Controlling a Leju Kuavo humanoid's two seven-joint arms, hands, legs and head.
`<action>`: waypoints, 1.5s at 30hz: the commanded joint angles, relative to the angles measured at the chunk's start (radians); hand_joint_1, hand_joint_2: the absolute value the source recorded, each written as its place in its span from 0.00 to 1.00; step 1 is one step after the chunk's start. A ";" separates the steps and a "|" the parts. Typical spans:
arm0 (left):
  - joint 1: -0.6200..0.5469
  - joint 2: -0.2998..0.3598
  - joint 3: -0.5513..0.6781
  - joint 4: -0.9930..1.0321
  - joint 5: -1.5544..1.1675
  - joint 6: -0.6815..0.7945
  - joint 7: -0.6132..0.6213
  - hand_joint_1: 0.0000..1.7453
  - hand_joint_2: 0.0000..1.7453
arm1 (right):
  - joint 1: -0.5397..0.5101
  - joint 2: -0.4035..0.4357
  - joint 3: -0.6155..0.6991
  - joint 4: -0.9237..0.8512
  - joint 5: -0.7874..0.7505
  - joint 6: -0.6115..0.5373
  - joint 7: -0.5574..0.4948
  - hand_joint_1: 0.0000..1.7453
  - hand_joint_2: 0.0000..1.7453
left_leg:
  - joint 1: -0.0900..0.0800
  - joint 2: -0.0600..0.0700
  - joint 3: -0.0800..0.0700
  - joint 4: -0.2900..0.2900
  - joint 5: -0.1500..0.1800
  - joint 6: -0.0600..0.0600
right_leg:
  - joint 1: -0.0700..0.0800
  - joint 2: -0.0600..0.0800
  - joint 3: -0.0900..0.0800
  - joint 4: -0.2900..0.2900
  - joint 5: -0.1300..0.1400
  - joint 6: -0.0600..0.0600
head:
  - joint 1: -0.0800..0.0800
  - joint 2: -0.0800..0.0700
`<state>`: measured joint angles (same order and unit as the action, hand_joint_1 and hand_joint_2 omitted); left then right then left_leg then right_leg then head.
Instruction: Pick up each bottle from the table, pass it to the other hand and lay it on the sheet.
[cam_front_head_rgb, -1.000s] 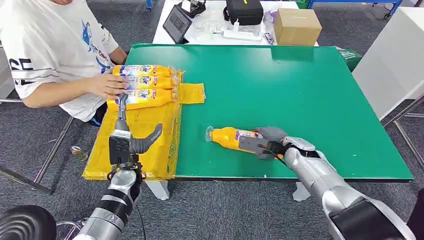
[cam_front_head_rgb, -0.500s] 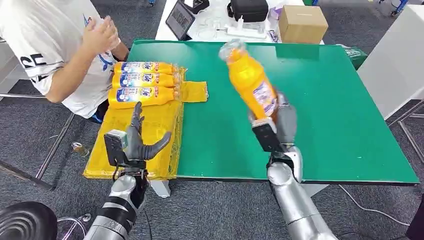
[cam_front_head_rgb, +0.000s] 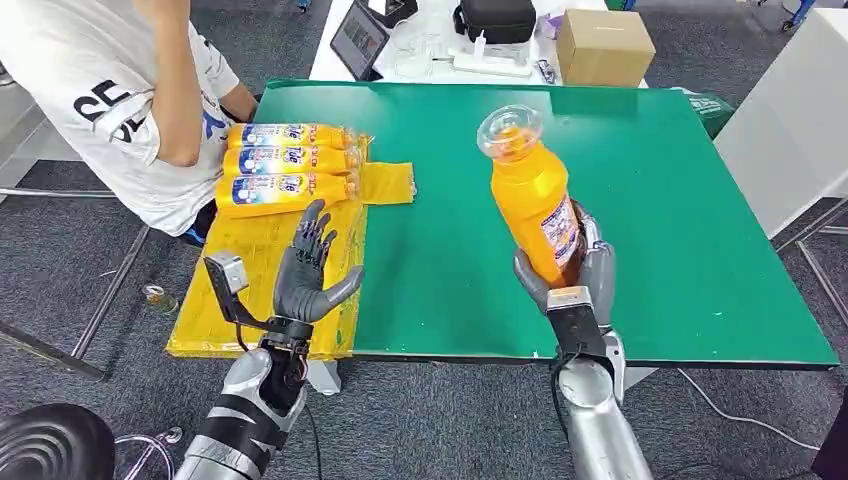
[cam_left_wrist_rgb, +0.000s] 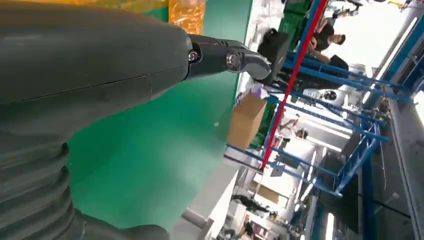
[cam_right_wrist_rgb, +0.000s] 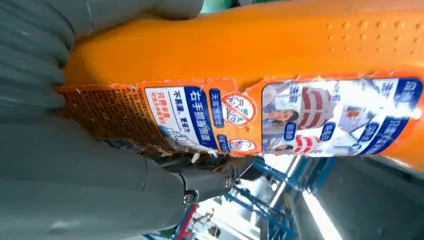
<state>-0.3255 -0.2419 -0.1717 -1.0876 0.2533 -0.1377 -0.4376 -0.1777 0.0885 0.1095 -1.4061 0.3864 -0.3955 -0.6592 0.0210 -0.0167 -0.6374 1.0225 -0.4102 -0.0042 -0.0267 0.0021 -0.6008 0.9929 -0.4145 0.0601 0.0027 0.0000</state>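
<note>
My right hand (cam_front_head_rgb: 568, 277) grips an orange bottle (cam_front_head_rgb: 532, 195) by its base and holds it upright above the green table (cam_front_head_rgb: 660, 200), clear cap toward the camera. In the right wrist view the bottle's label (cam_right_wrist_rgb: 280, 117) fills the space between thumb and fingers. My left hand (cam_front_head_rgb: 305, 270) is raised over the yellow sheet (cam_front_head_rgb: 262, 270), palm facing right, fingers spread and holding nothing; its fingers (cam_left_wrist_rgb: 220, 55) show in the left wrist view. Three orange bottles (cam_front_head_rgb: 290, 160) lie side by side at the sheet's far end.
A person in a white shirt (cam_front_head_rgb: 110, 90) stands at the table's far left corner, arm raised. Behind the table, a white desk carries a cardboard box (cam_front_head_rgb: 604, 47), a black bag (cam_front_head_rgb: 499, 18) and a tablet (cam_front_head_rgb: 358, 38). A white cabinet (cam_front_head_rgb: 790, 110) stands at right.
My right hand has lifted the bottle off the table and turned it upright, then moved it slightly nearer. My left hand has shifted at about the same height and stayed open. The person's hand left the bottles on the sheet.
</note>
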 joint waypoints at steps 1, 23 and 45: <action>0.002 0.035 -0.131 -0.038 0.040 -0.060 0.022 0.00 1.00 | 0.011 0.041 0.090 0.261 0.040 0.125 -0.039 1.00 1.00 | 0.001 0.004 0.008 -0.002 -0.003 0.002 | 0.002 0.001 0.008 -0.004 -0.001 -0.004 | 0.000 0.000; 0.043 0.025 -0.333 0.028 0.026 -0.105 0.054 0.00 1.00 | -0.121 0.104 0.312 0.520 0.112 0.083 -0.011 1.00 1.00 | 0.000 0.006 0.004 -0.001 -0.003 0.002 | 0.001 0.004 0.003 -0.002 0.000 -0.003 | 0.000 0.000; 0.016 0.017 -0.338 0.102 0.036 -0.068 0.065 0.00 1.00 | -0.116 0.101 0.335 0.513 0.087 0.082 -0.014 1.00 1.00 | 0.000 0.003 0.000 -0.001 -0.001 0.001 | 0.000 0.002 0.000 -0.001 0.000 -0.002 | 0.000 0.000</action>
<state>-0.2871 -0.2403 -0.4475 -1.0849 0.2987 -0.2109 -0.3819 -0.2214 0.1854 0.3922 -0.9480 0.4780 -0.3143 -0.6702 0.0210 -0.0173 -0.6400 1.0224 -0.4103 -0.0042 -0.0268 0.0019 -0.6027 0.9929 -0.4146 0.0602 0.0027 0.0000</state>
